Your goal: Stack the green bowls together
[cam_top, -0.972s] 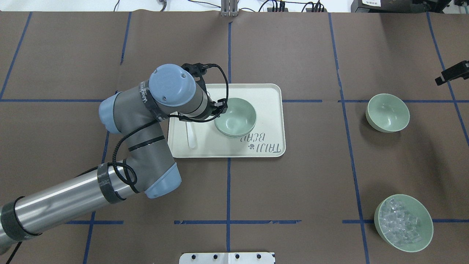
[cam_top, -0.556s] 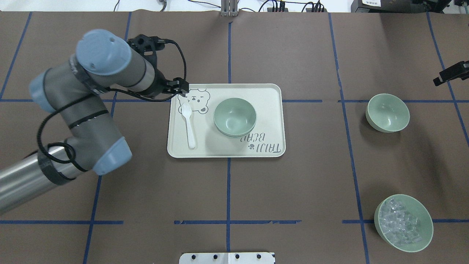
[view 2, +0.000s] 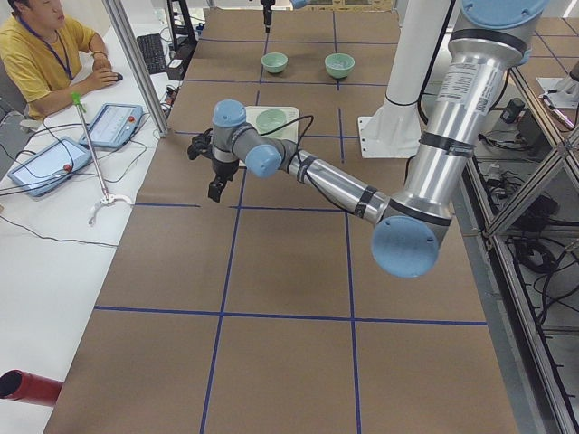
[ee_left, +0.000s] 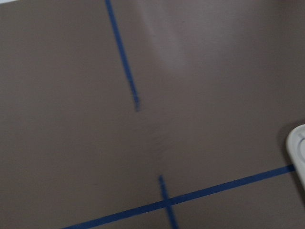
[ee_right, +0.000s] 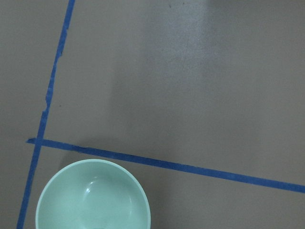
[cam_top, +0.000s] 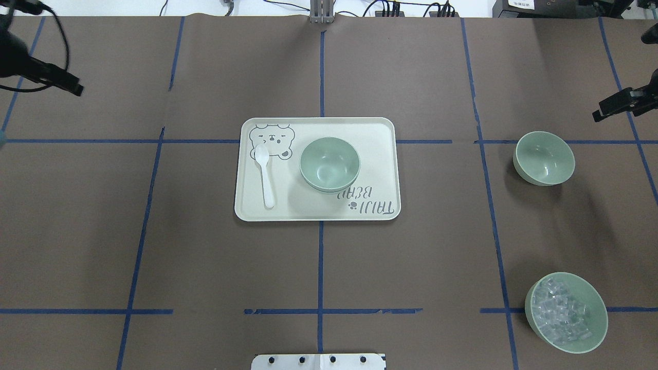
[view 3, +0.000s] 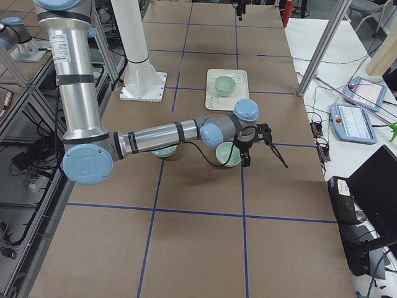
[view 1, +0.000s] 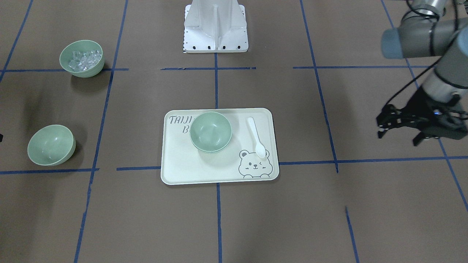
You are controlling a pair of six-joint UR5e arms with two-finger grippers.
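A pale green bowl (cam_top: 329, 163) sits on the cream tray (cam_top: 375, 128); a second rim below it looks like another bowl nested under it (view 1: 211, 149). A single green bowl (cam_top: 544, 158) stands on the table at the right, also in the right wrist view (ee_right: 93, 195). My left gripper (view 1: 398, 137) is open and empty, high over the table far left of the tray. My right gripper (view 3: 263, 158) hovers open and empty just beyond the single bowl; one of its fingers (cam_top: 617, 105) shows at the overhead view's right edge.
A green bowl of clear cubes (cam_top: 566, 312) stands at the near right. A white spoon (cam_top: 265, 177) lies on the tray's left part beside a bear print. Blue tape lines cross the brown table cover. The tray's corner (ee_left: 298, 152) shows in the left wrist view.
My left arm has let go at the tray bowl and swung away left and up, almost out of the overhead view. My right gripper has edged inward toward the single bowl.
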